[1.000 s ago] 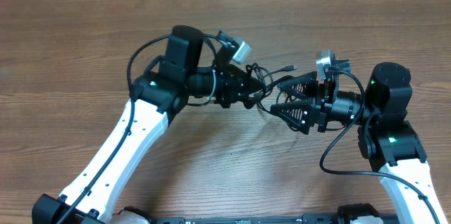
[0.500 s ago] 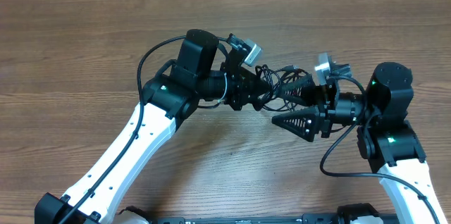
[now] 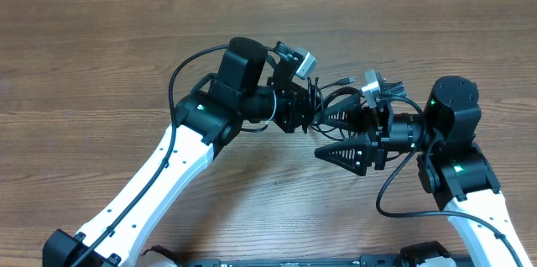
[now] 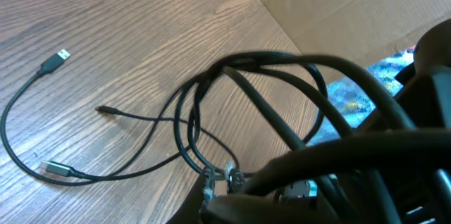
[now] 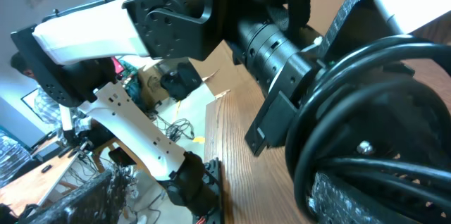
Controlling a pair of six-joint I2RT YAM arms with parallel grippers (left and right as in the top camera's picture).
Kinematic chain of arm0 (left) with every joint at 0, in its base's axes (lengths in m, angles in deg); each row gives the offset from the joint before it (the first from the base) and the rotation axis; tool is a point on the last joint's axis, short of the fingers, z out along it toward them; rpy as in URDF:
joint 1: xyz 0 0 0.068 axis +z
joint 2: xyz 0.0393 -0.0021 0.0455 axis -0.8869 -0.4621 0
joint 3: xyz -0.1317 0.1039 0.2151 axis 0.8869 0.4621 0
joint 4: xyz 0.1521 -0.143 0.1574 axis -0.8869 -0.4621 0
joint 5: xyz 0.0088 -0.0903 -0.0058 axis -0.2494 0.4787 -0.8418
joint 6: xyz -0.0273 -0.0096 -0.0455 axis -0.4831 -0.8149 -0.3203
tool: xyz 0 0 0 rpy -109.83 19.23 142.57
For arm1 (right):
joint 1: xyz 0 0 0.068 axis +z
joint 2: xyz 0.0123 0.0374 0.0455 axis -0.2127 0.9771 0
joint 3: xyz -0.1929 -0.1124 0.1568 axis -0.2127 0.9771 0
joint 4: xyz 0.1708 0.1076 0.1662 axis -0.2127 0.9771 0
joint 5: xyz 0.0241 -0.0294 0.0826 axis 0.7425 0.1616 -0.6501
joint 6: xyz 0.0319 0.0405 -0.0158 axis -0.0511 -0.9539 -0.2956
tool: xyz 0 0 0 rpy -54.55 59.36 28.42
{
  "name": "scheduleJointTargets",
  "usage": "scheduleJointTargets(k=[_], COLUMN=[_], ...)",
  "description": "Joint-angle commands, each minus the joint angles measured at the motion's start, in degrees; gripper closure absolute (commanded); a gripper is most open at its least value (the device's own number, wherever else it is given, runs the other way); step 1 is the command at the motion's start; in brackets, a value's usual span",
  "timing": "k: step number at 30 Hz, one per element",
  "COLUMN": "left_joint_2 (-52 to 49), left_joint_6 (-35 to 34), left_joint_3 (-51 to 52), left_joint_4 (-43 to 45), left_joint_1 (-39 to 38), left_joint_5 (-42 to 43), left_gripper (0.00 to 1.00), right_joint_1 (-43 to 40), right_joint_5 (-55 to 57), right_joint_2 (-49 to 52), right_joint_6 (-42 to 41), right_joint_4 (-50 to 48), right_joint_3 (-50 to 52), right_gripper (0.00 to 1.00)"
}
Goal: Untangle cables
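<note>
While the left gripper (image 3: 295, 109) is clamped on the cables (image 3: 325, 99), their loops lifted and plugs (image 4: 62, 56) trailing on the table (image 3: 101, 65), and the right gripper (image 3: 321, 137) gapes wide beside them, closing blind could catch several strands and cinch them tighter.

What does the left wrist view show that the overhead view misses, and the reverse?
Left wrist only: a silver plug and a thin tip lying on the table. Overhead only: much of both arms, the right hand open beside the cables. Both: those black cables in loose loops, and the wooden tabletop.
</note>
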Motion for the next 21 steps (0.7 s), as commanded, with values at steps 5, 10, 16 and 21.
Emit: scheduleJointTargets(k=[5,10,16,21], left_joint_2=[0.1,0.1,0.1,0.1], left_joint_6=[-0.5,-0.5,-0.5,-0.5], left_joint_3=[-0.9,-0.9,-0.9,-0.9], left_joint_4=[0.2,0.0,-0.2,-1.1], left_joint_1=[-3.2,-3.3,-3.3,-2.3], left_joint_5=[0.2,0.2,-4.2,-5.8], left_gripper=[0.96,0.96,0.96,0.96], right_joint_1=[0.6,0.6,0.6,0.6], right_joint_5=[8.0,9.4,8.5,8.0], right_joint_2=[-0.6,-0.6,-0.6,-0.6], right_joint_6=[0.5,0.5,0.5,0.5], right_joint_4=[-0.2,-0.1,1.1,1.8], right_joint_3=[-0.2,-0.2,-0.2,-0.2], right_gripper=[0.18,0.31,0.89,0.92])
